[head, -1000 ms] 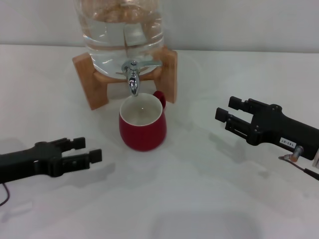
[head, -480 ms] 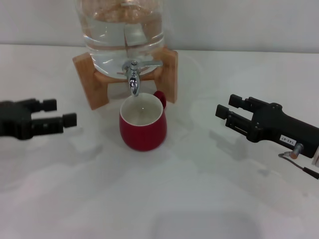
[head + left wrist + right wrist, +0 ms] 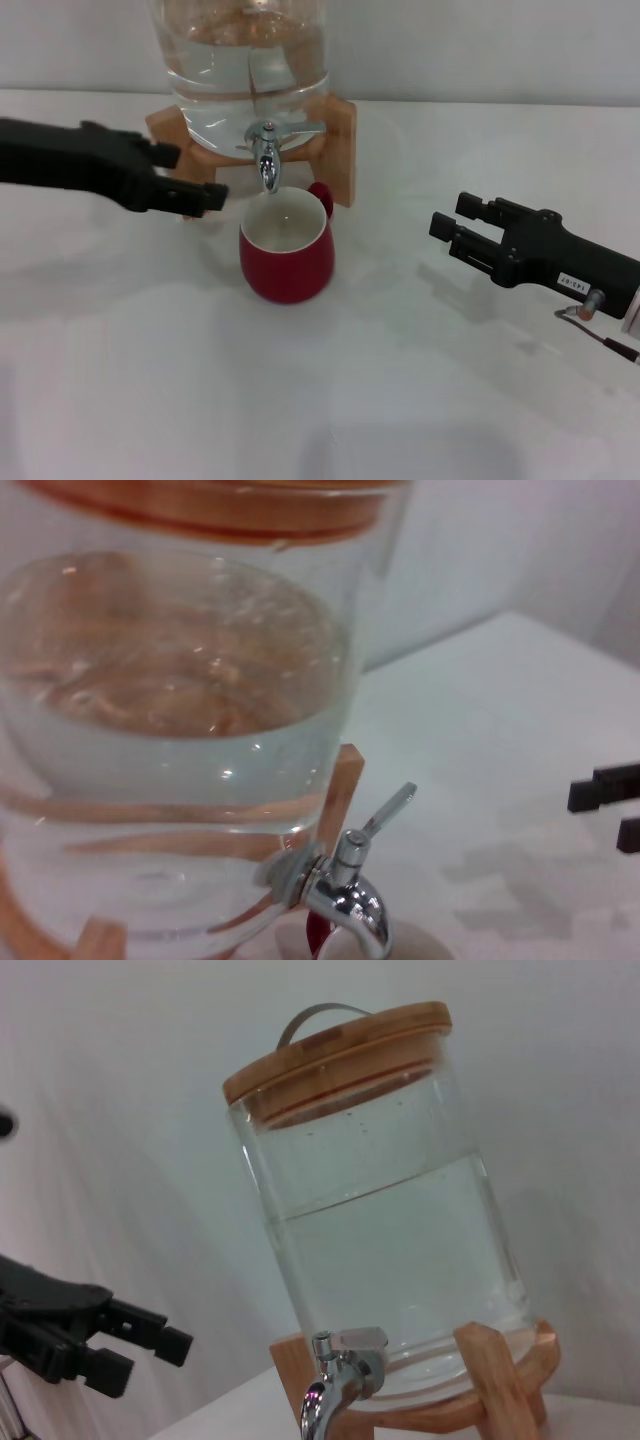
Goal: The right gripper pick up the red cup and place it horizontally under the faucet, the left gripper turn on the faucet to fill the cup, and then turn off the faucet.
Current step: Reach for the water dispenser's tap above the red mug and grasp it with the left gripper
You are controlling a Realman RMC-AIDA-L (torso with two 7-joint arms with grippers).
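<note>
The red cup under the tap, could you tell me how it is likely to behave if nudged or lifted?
The red cup looks glossy, so probably slippery to grip. Its round body stands upright on a broad base, so a push would likely slide it rather than tip it. It looks ceramic, probably breakable if dropped.

Red cup [image 3: 286,251] upright on the desk [image 3: 330,400], directly under the faucet [image 3: 266,150] near the far edge. Left gripper [image 3: 195,180] open just beside the faucet, above the cup's left rim. Right gripper [image 3: 452,222] partly open, well apart toward the right edge.
</note>
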